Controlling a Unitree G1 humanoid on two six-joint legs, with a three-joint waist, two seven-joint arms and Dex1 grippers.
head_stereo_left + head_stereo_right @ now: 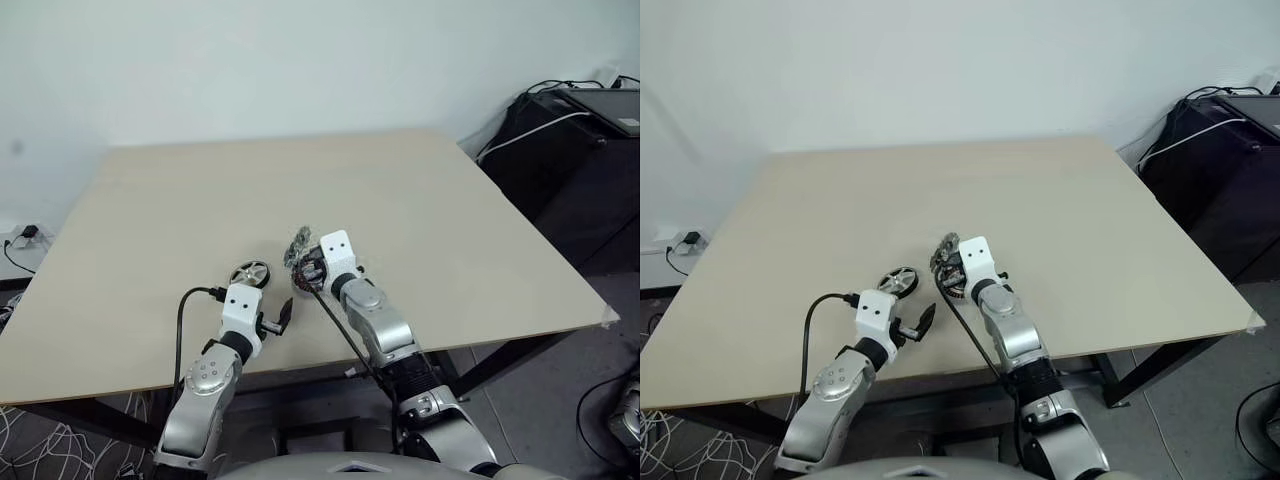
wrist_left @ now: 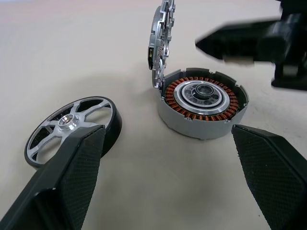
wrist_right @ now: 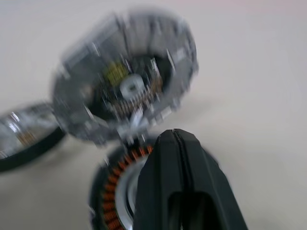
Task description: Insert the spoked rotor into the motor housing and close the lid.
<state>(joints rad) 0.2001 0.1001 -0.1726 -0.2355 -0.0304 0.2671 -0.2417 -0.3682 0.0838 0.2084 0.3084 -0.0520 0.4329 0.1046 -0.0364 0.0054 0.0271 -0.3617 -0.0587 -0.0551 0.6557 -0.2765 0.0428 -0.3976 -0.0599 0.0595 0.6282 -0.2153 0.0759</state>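
Two grippers in play: my left gripper (image 2: 168,187) hangs wide open, my right gripper (image 3: 178,143) is pinched empty above the motor housing (image 2: 204,103) at frame centre, spoked rotor (image 2: 72,129) lower left, so bumping the upright lid (image 2: 162,43) could slam it shut early.

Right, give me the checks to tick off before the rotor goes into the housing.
1. Lid swung up clear of the motor housing: ok.
2. Housing well free of loose parts: ok.
3. Spoked rotor lying flat on the table, beside the housing: ok.
4. Left gripper open, rotor not yet held: ok.
5. Right gripper shut, empty, over the housing: not ok, in the way.
6. Lid will stay up unaided: cannot tell.
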